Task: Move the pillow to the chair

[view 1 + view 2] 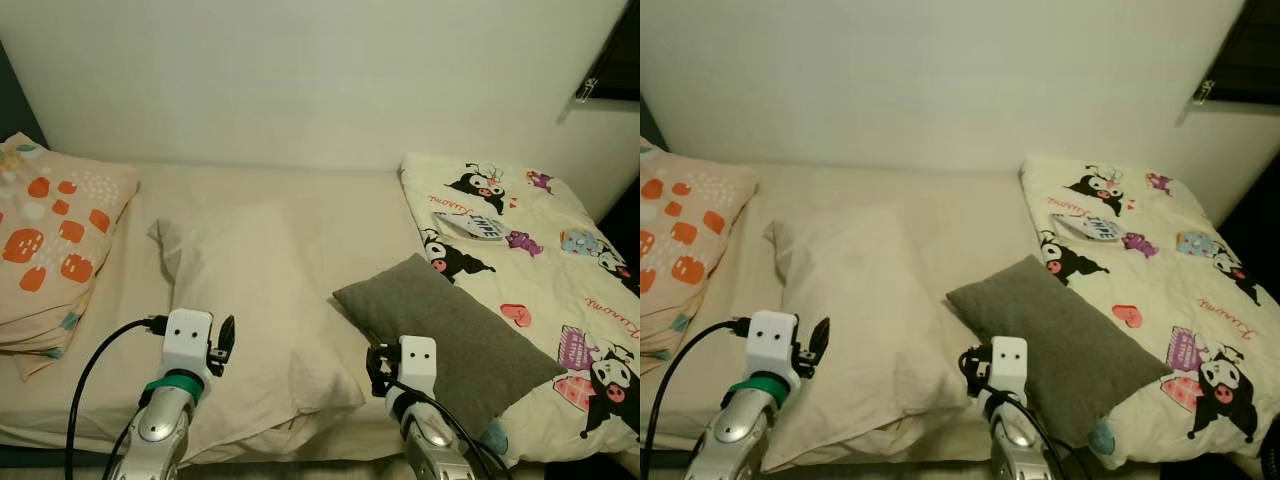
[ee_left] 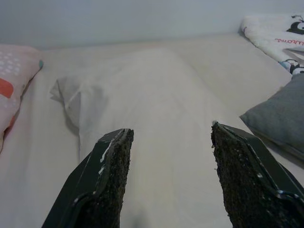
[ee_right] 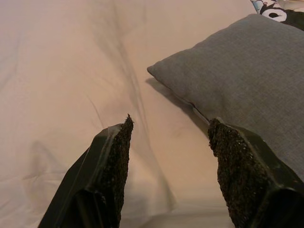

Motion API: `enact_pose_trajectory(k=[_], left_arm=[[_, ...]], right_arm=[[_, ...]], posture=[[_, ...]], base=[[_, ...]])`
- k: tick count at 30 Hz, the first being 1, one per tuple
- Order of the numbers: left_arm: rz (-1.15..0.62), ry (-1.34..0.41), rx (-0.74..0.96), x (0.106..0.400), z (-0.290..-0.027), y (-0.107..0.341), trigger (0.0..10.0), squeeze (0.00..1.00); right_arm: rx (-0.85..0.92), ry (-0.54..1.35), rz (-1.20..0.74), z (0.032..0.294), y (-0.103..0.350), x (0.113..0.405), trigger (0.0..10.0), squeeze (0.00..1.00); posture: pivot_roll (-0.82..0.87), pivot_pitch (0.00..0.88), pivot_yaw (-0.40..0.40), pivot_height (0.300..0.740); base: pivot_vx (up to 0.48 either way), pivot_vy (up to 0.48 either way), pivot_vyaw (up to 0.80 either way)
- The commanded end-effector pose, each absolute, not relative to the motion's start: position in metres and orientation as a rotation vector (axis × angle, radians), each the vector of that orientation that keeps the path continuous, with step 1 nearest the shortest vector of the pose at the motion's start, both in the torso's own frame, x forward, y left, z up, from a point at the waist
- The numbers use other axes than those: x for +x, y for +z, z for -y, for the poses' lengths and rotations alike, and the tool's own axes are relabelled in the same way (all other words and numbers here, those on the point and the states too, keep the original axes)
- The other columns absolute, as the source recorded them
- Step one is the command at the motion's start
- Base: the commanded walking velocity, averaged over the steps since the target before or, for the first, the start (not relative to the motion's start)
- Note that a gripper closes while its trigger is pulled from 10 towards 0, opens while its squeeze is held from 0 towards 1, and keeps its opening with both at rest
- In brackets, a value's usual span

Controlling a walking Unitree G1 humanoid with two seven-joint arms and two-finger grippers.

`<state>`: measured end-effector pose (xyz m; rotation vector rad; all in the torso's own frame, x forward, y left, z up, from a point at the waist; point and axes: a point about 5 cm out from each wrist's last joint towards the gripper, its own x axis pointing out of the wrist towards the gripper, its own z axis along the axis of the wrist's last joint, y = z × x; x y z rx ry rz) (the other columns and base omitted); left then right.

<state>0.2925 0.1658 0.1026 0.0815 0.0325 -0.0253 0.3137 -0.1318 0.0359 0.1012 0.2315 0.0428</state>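
A large cream pillow (image 1: 255,300) lies flat in the middle of the bed. To its right a grey cushion (image 1: 450,335) rests partly on a cartoon-print quilt (image 1: 540,260). An orange-patterned pillow (image 1: 50,240) sits at the bed's left end. My left gripper (image 2: 171,135) hovers open over the near part of the cream pillow, holding nothing. My right gripper (image 3: 170,121) is open too, low over the gap between the cream pillow's edge and the grey cushion's near-left side. Each wrist (image 1: 188,345) carries a white camera block.
The bed runs along a white wall (image 1: 300,80). A dark window frame (image 1: 610,60) is at the upper right. A black cable (image 1: 90,370) loops from my left wrist over the bed's front edge. Bare sheet (image 1: 300,190) lies behind the pillows.
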Motion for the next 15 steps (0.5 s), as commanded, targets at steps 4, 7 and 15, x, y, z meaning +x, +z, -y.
enact_pose_trajectory(k=[4,7,15], left_arm=[[-0.032,-0.02,0.071,0.2924,-0.1658,0.1032,10.0,0.0],[-0.031,-0.019,0.067,0.2923,-0.1659,0.1035,10.0,0.0],[-0.032,-0.02,0.065,0.2919,-0.1657,0.1035,10.0,0.0]], right_arm=[[0.048,0.063,-0.253,0.1279,0.0327,0.3131,10.0,0.0],[0.041,0.064,-0.248,0.1269,0.033,0.313,10.0,0.0],[0.09,0.019,-0.268,0.1332,0.0302,0.3125,10.0,0.0]], posture=[[0.08,0.024,0.005,0.74],[0.08,0.026,0.007,0.74],[0.08,0.028,0.007,0.74]], base=[[0.291,0.0,0.2],[0.33,0.0,0.8],[0.347,0.0,0.1]])
